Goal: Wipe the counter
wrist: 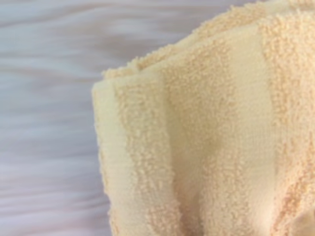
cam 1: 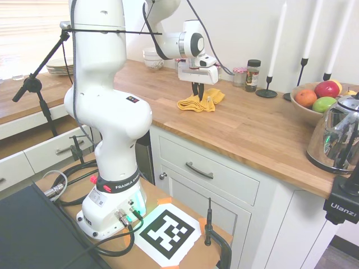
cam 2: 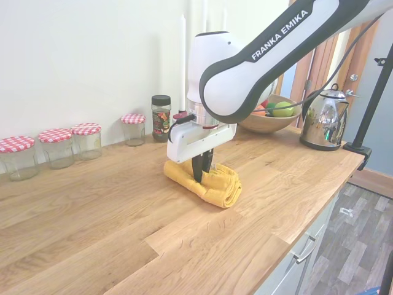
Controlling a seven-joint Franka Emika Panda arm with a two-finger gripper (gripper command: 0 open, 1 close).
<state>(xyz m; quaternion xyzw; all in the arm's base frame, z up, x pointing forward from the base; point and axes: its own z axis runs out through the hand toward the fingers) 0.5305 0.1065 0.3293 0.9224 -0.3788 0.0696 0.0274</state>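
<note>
A folded yellow terry cloth (cam 1: 202, 101) lies on the long brown wooden counter (cam 1: 252, 126), also seen as the counter (cam 2: 92, 221). My gripper (cam 1: 197, 95) points straight down onto the cloth (cam 2: 215, 184). In the second exterior view my gripper (cam 2: 203, 175) has its dark fingers close together, pinching a fold of the cloth near its back edge. The wrist view is filled by the cloth (wrist: 206, 142), blurred, with the counter (wrist: 49, 98) beside it.
Along the wall stand several red-checked jars (cam 2: 56, 146), a spice jar (cam 2: 161, 117), candlesticks (cam 1: 267, 89) and a fruit bowl (cam 1: 314, 103). A steel kettle (cam 1: 338, 137) sits at the counter's right end. Stacked bowls (cam 1: 152, 59) are at the far left.
</note>
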